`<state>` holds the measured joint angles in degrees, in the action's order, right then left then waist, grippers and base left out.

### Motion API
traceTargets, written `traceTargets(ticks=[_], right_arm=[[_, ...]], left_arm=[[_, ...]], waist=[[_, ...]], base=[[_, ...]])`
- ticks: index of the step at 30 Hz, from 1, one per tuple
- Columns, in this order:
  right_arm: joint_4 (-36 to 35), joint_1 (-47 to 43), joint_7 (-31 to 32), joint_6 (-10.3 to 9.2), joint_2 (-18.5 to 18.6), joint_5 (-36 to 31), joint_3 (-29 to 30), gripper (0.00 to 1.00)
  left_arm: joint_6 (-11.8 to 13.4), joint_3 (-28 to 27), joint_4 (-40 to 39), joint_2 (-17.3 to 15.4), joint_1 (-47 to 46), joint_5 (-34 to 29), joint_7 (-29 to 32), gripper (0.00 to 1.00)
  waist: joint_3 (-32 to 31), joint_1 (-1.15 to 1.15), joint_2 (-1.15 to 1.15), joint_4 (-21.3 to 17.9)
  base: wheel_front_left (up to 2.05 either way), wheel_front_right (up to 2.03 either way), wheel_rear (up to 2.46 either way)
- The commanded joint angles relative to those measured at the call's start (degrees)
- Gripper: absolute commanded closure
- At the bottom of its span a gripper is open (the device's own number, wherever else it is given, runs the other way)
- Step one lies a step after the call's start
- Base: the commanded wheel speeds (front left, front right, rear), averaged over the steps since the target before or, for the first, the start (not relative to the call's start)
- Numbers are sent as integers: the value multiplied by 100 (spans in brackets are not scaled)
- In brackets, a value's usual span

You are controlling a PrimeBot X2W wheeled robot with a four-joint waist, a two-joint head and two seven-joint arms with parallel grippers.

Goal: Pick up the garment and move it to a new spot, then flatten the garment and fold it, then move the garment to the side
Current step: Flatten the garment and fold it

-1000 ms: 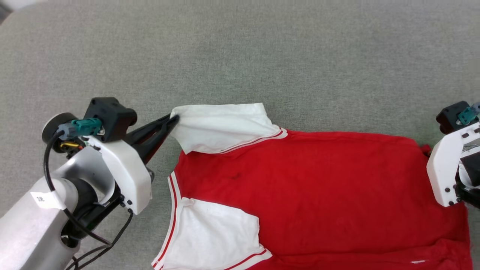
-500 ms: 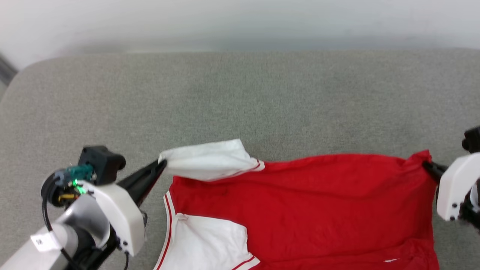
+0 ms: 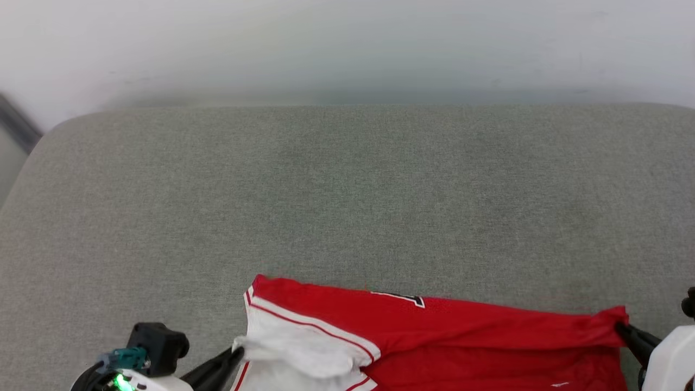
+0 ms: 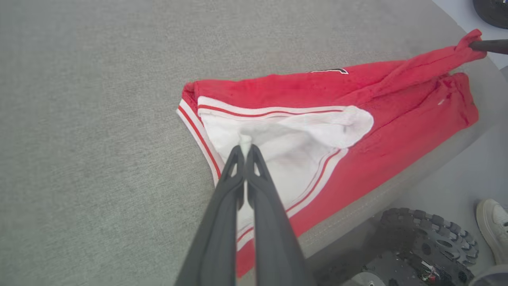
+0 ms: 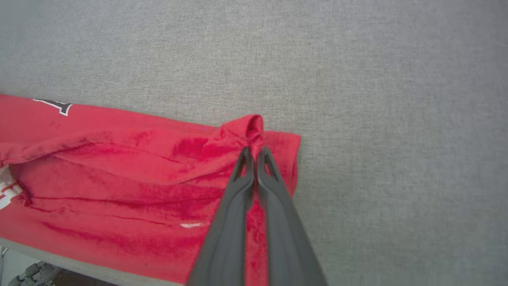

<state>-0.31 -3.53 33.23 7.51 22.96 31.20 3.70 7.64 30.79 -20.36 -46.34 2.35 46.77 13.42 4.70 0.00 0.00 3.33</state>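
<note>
At the lower left of the head view, the left gripper (image 3: 237,354) is clenched on the white sleeve (image 3: 304,347) of the garment (image 3: 461,331), jaws pressed together with cloth pinched at the tips. The garment lies doubled over along the near edge of the grey padded surface (image 3: 347,190) (a sliver of black-and-white print (image 3: 404,297) shows at the fold). At the lower right, the right gripper (image 3: 620,327) is clamped on a bunched red corner, which is pulled into a peak.
</note>
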Motion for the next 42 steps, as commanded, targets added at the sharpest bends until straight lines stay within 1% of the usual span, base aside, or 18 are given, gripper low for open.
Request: traceTargets(ticks=[1, 5, 11, 14, 15, 21, 22, 23, 24, 27, 30, 34, 39, 42], right_arm=[[-51, -84, 21, -5, -24, -10, 55, 100], [-161, -427, 202, -5, -13, 36, 71, 100], [-89, -696, 394, -5, 231, -31, -127, 100], [30, -686, 287, -5, 376, -101, -320, 100], [194, -560, 148, -5, 472, -124, -497, 100], [492, -332, -170, -5, 613, -147, -887, 100], [539, -300, -226, -5, 626, -138, -948, 82], [591, -273, -295, -5, 636, -135, -1001, 1], [662, -268, -340, -5, 635, -113, -1048, 0], [782, -252, -418, -5, 661, -40, -1165, 0], [782, -193, -513, -5, 683, 45, -1127, 0], [674, -179, -561, -4, 530, 227, -852, 0], [405, -362, -544, -4, 301, 303, -447, 0], [249, -515, -453, -4, 138, 223, -223, 0]], left_arm=[[17, 10, -5, -37, 71, 19, -14, 100], [-19, 157, 135, -82, 287, 21, 49, 100], [-215, 409, 578, 71, 212, -27, 126, 100], [-319, 570, 864, 155, 127, -97, 179, 100], [-430, 693, 1153, 266, 30, -164, 167, 100], [-596, 841, 1642, 418, -144, -257, 179, 100], [-602, 867, 1714, 445, -151, -248, 194, 78], [-615, 890, 1776, 465, -162, -255, 203, 13], [-631, 900, 1840, 485, -166, -253, 196, 0], [-653, 865, 1929, 599, -165, -206, 24, 0], [-628, 776, 1937, 670, -210, -236, -248, 0], [-442, 489, 1827, 870, -267, -292, -879, 0], [-182, 171, 1780, 1018, -216, -519, -1728, 0], [51, -71, 1799, 1180, -71, -583, -2353, 0]], waist=[[10, 0, 0, 2], [52, 0, 0, 13], [101, 0, 0, 18], [140, 0, 0, 1], [212, 0, 0, -13], [318, 0, 0, -25], [312, 0, 0, -23], [283, 0, 0, -20], [241, 0, 0, -18], [98, 0, 0, -7], [-46, 0, 0, 10], [-217, 0, 0, 56], [-428, 0, 0, 110], [-539, 0, 0, 117]], base=[[0, 0, 0], [0, 0, 0], [0, 0, 0], [0, 0, 0], [0, 0, 0], [0, 0, 0], [0, 0, 0], [0, 0, 0], [0, 0, 0], [0, 0, 0], [0, 0, 0], [0, 0, 0], [0, 0, 0], [0, 0, 0]])
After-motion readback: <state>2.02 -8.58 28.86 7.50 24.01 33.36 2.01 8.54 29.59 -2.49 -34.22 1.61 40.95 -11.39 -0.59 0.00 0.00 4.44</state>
